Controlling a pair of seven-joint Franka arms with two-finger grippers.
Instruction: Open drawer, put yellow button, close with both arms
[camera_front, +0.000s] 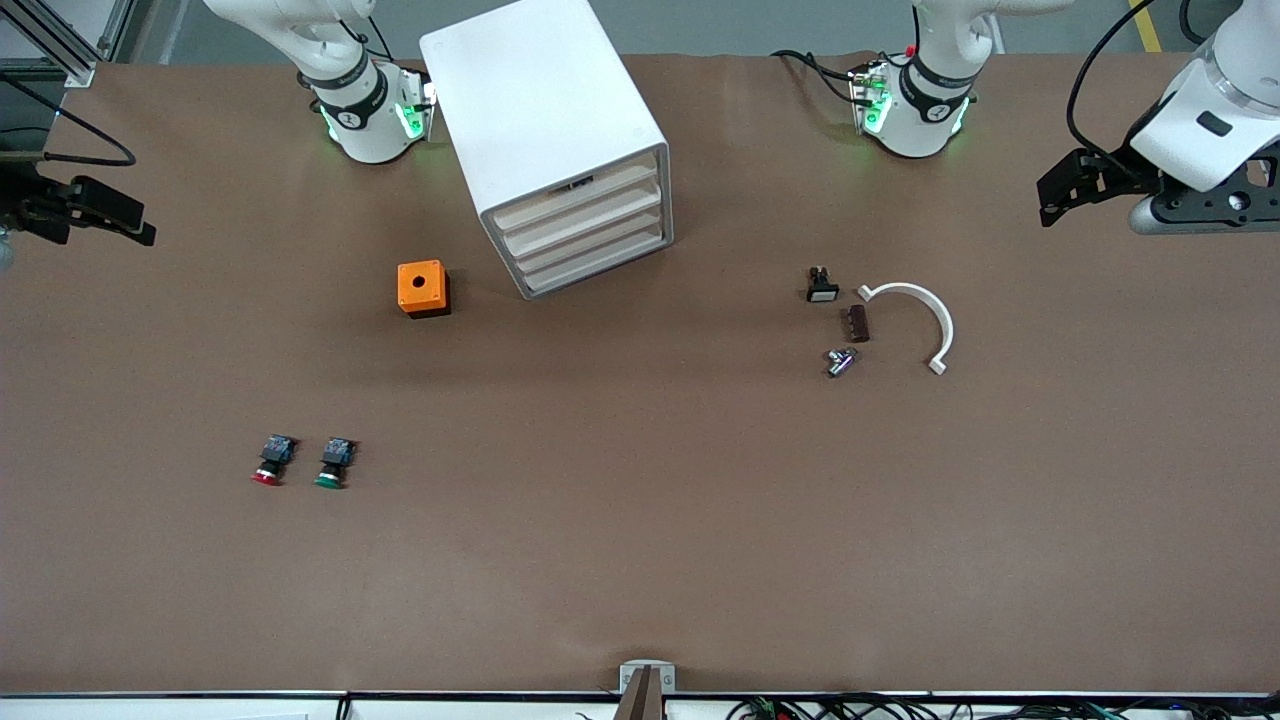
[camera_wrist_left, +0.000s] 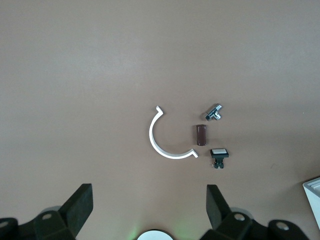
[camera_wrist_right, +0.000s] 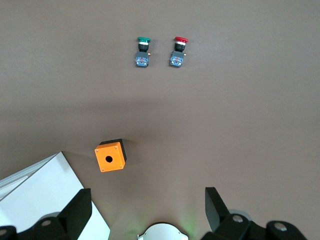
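Both arms wait, top drawer shut.
Nearest lie the red-capped push button (camera_front: 267, 464) and green-capped push button (camera_front: 333, 464); farther, the orange plastic box (camera_front: 422, 288) beside the white plastic cabinet (camera_front: 540, 90), its uppermost drawer (camera_front: 575, 196) closed. Left gripper (camera_wrist_left: 150, 205) and right gripper (camera_wrist_right: 147, 205) hang wide apart, empty, over the table ends.

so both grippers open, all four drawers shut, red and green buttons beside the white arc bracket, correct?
Not quite. The front view shows the red button and green button toward the right arm's end, apart from the bracket. The rest holds: left gripper and right gripper open, drawers shut.
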